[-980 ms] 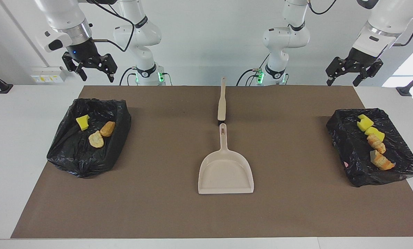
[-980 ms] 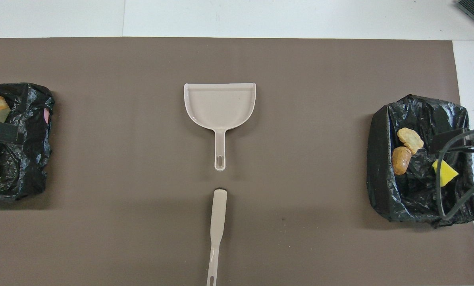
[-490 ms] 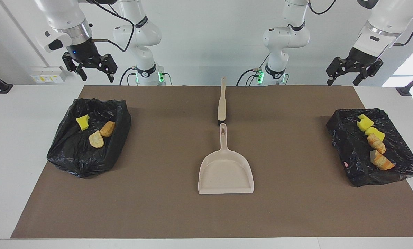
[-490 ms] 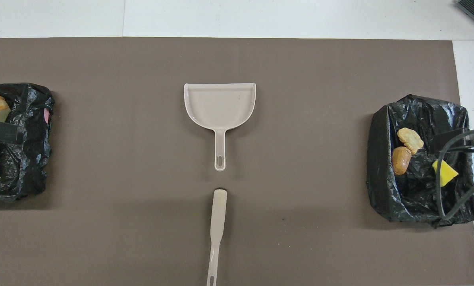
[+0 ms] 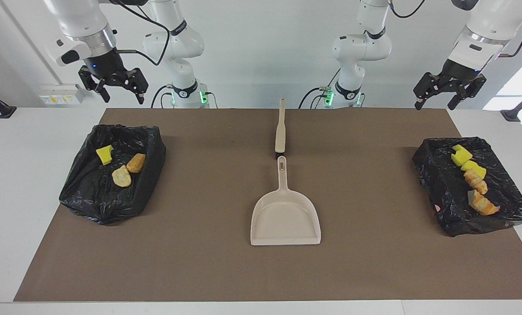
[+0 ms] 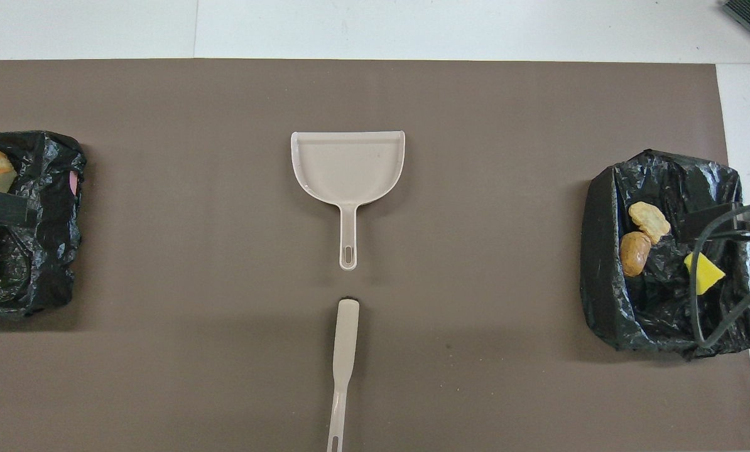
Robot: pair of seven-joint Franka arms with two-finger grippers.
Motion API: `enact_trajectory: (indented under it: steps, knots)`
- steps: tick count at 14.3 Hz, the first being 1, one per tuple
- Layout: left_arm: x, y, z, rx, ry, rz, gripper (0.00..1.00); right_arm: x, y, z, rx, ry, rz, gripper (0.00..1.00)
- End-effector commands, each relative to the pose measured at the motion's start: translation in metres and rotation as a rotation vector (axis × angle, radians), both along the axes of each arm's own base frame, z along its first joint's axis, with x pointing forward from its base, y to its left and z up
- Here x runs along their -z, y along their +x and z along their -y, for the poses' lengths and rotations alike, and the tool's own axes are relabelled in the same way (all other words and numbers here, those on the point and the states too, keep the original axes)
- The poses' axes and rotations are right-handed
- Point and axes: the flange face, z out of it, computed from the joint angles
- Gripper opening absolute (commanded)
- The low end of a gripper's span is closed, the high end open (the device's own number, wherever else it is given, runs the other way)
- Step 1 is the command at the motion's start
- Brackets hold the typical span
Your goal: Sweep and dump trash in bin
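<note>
**Trash Held in Two Bins**

Trash (image 5: 122,168) is seen in the bin (image 5: 90,197) at frame left and the bin (image 5: 444,192) at frame right. Dustpan (image 5: 285,216) and brush (image 5: 280,131) are centred. Left hand (image 5: 436,105) and right hand (image 5: 122,99) are raised, spread wide, empty.

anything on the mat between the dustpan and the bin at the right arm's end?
Nothing. In the facing view the brown mat is bare between the dustpan and that bin; the overhead view shows the same.
</note>
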Motion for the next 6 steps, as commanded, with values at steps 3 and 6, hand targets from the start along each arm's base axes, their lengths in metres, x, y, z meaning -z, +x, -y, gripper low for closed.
enact_trajectory:
  steps: [3,6]
  knots:
    - [0.0034,-0.0053,-0.0015,0.004,-0.002,0.013,1.00,-0.0020,0.0032,-0.0003,0.022,0.008,0.016,1.00]
    - [0.0024,-0.0060,-0.0023,0.011,-0.004,0.020,1.00,-0.0020,0.0032,-0.0003,0.022,0.008,0.016,1.00]
